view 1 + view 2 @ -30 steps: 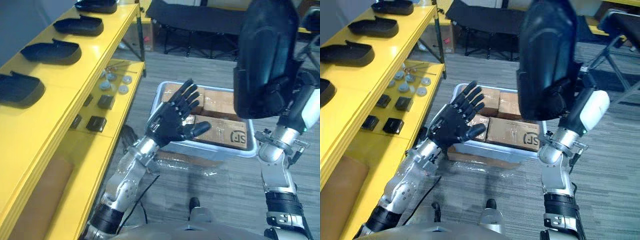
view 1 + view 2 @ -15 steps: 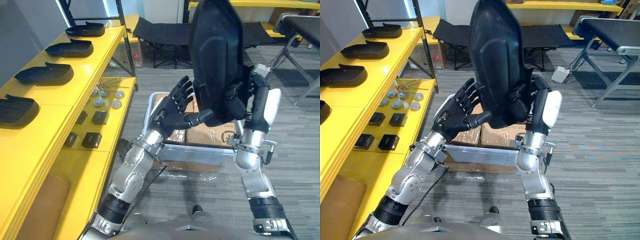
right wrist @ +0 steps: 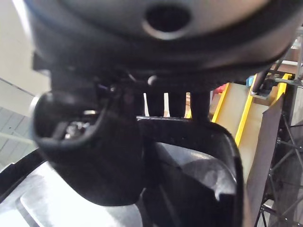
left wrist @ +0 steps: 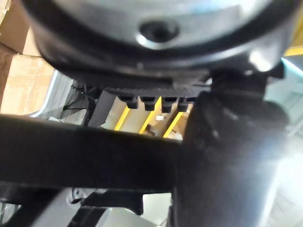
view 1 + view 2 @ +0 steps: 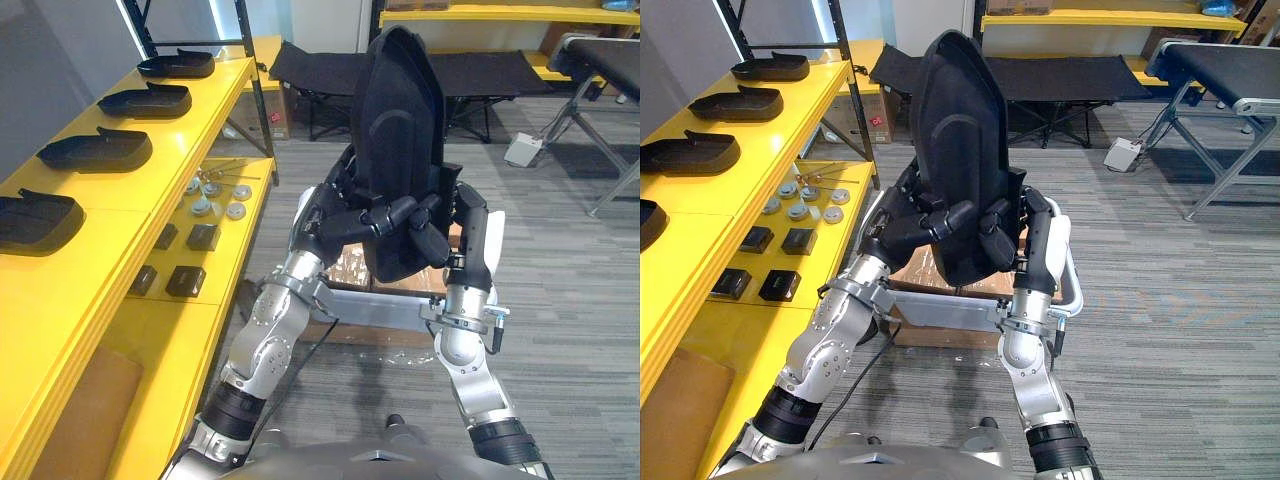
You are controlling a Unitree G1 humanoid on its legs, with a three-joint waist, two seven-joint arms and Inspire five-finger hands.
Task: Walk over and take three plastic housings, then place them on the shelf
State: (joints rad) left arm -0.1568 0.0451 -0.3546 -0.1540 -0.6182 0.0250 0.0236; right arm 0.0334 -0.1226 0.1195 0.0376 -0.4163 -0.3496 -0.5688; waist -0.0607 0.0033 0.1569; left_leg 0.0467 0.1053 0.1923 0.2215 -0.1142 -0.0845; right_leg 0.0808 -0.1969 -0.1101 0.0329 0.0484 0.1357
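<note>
**The right hand holds one housing upright, off the shelf**

The large black plastic housing point(image 5: 395, 120) stands upright in the air between the two hands. It is in front of the robot, narrow end up, and rests on nothing.

The left hand point(image 5: 335, 215) is open around its lower left side. The fingers are behind it and the thumb is across the front face. The left wrist view shows the thumb over a dark edge of the shell.

The right hand point(image 5: 437, 228) grips the lower right side. Its thumb is on the front, close to the left thumb. In the right wrist view the thumb and fingers close round the housing's rim.

A row of four black shoe-shaped plastic housings point(image 5: 95, 150) lies along the top board of the yellow metal shelf point(image 5: 110, 195). They are spaced apart from the far end to the near end and stand well apart from the held one.

On the lower board, near its far corner, lie small round grey discs point(image 5: 212, 193). Small black square blocks point(image 5: 203, 236) lie nearer along the same board.

A pale plastic bin point(image 5: 375, 305) with brown cardboard boxes point(image 5: 350, 265) sits on the grey carpet floor point(image 5: 570, 300) behind and below the hands. A black folding cot point(image 5: 320, 65) stands further back.
</note>
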